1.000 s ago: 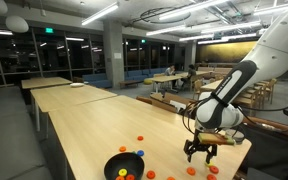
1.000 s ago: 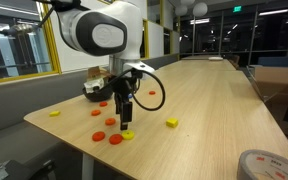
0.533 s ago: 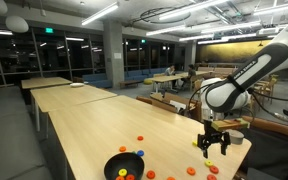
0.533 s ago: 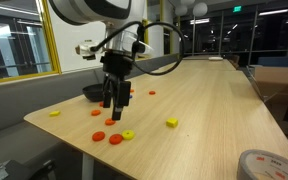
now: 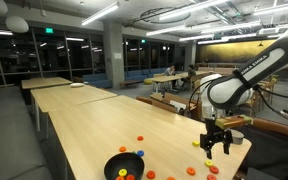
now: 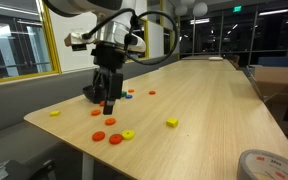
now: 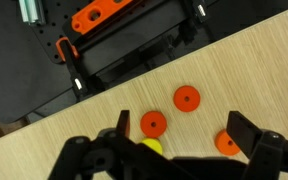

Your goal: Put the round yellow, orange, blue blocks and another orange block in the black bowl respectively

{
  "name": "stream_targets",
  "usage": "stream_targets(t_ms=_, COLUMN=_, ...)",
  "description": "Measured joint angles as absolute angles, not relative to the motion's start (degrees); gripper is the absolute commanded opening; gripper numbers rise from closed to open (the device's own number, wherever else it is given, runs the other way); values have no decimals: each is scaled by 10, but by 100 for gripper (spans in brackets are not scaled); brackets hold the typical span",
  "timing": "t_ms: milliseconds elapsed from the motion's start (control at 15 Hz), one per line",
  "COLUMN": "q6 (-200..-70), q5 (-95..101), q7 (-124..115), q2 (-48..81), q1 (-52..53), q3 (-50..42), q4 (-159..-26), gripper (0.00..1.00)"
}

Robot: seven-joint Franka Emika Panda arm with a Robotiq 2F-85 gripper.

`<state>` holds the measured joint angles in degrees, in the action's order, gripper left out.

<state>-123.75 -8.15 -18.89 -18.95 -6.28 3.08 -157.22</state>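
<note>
My gripper (image 7: 184, 150) is open and empty, hovering above the wooden table. In the wrist view a yellow disc (image 7: 151, 147) peeks out by the left finger, with orange discs (image 7: 153, 124) (image 7: 187, 98) beyond it and another orange disc (image 7: 225, 143) by the right finger. In both exterior views the gripper (image 5: 214, 148) (image 6: 106, 100) hangs over the table's end. The black bowl (image 5: 112, 165) holds some discs; in an exterior view it (image 6: 88, 94) is mostly hidden behind the gripper. A small blue disc (image 6: 130, 96) lies near it.
Red-orange discs (image 6: 116, 139) (image 6: 99, 136), a yellow ring (image 6: 129, 133), a yellow block (image 6: 171, 122) and a yellow piece (image 6: 54, 113) lie near the table's front edge. More orange discs (image 5: 191, 171) (image 5: 136, 138) are scattered. A black mount (image 7: 124, 45) stands beyond the table edge.
The gripper has moved up, with a similar level shift. It stays open and empty. The discs have not moved.
</note>
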Motion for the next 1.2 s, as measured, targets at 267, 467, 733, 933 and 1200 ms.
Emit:
stream_targets(t_ms=267, q6=-1279, q5=-81, q7=-195, q2=-159, q1=-61, q3=31, q4=-1576, gripper=100)
stream_targets(t_ms=467, q6=-1323, q5=-72, q7=-212, q2=-124, q1=-59, q3=35, q4=-1579, gripper=100)
stream_targets(t_ms=733, q6=-1369, q5=-53, q7=-255, q2=-78, q1=-49, q3=42, q4=-1579, gripper=100)
stream_targets(t_ms=933, q6=-1396, q5=-22, q7=-303, q2=-55, q1=-42, q3=45, q4=-1579, gripper=100)
stream_targets(t_ms=1200, q6=-1411, q5=45, q7=-388, q2=-41, q1=-41, q3=45, q4=-1579, gripper=100)
